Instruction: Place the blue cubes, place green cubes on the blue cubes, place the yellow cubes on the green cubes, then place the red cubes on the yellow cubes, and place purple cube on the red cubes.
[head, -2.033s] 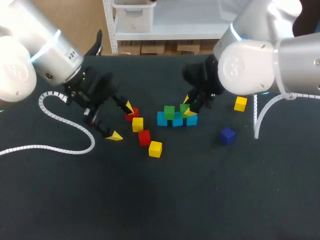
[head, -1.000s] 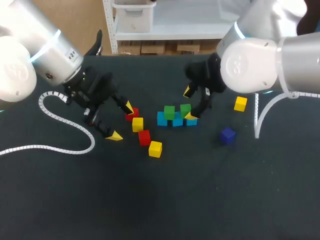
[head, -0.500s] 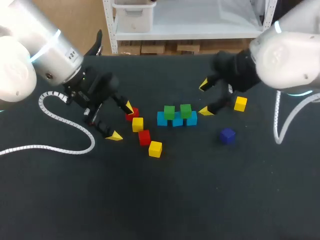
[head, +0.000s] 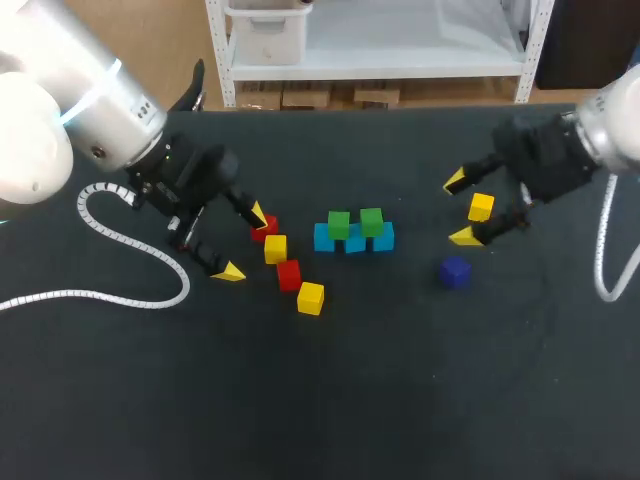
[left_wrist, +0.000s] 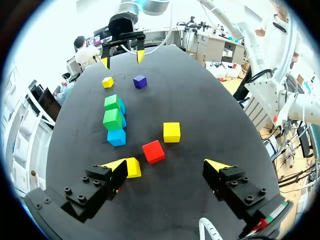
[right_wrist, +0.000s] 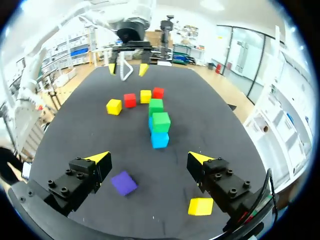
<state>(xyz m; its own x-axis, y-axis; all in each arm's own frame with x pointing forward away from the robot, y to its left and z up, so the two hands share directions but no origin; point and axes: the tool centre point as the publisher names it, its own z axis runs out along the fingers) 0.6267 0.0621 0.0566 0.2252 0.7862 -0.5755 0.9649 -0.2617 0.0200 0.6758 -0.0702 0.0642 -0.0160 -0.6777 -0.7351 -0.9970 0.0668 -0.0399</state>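
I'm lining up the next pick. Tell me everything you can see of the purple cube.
The purple cube is small, dark blue-violet, plain-faced and matte, with crisp edges; it could be painted wood or plastic. It sits flat on the dark table, turned slightly askew to the row of blue cubes. Nothing touches it. It lies on its own, right of that row and nearer the table's front than the lone yellow cube. The open right gripper hangs close by, not on it.

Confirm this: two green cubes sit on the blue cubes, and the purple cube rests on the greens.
No: the head view shows the purple cube lying on the table, apart from them. Two green cubes do sit on the blue cubes.
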